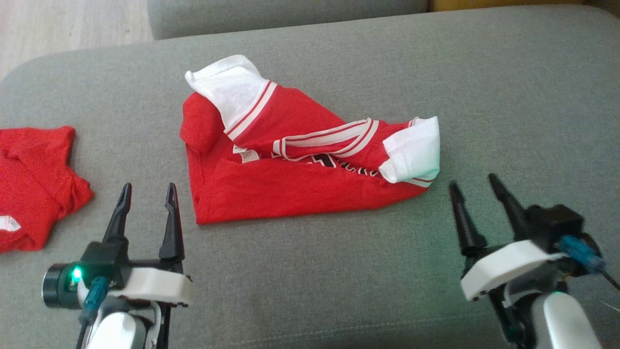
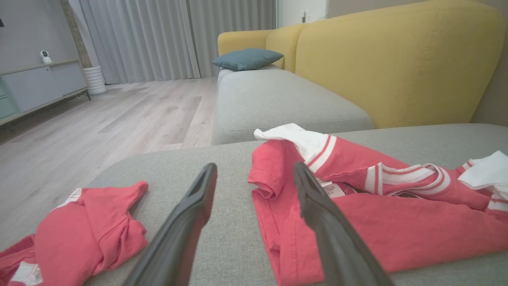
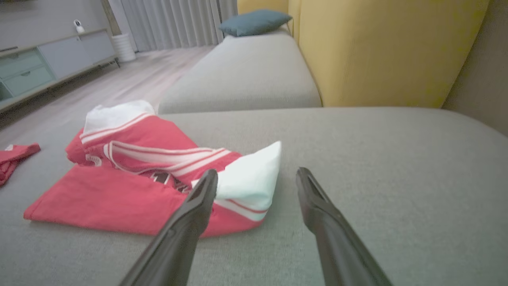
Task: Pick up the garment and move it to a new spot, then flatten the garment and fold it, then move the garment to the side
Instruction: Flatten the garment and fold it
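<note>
- The red garment (image 1: 300,189), with white sleeves, lies rumpled in the middle of the grey sofa seat (image 1: 508,97).
- Left end effector (image 1: 148,188): fingers apart, empty, near the garment's lower left corner.
- Right end effector (image 1: 472,181): fingers apart, empty, just beside a white sleeve (image 1: 414,152).
- Another red cloth (image 1: 34,179) lies far left.

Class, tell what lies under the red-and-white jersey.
The jersey lies on the grey cushion. Its folded layers cover that patch of cushion and most of its black print.
</note>
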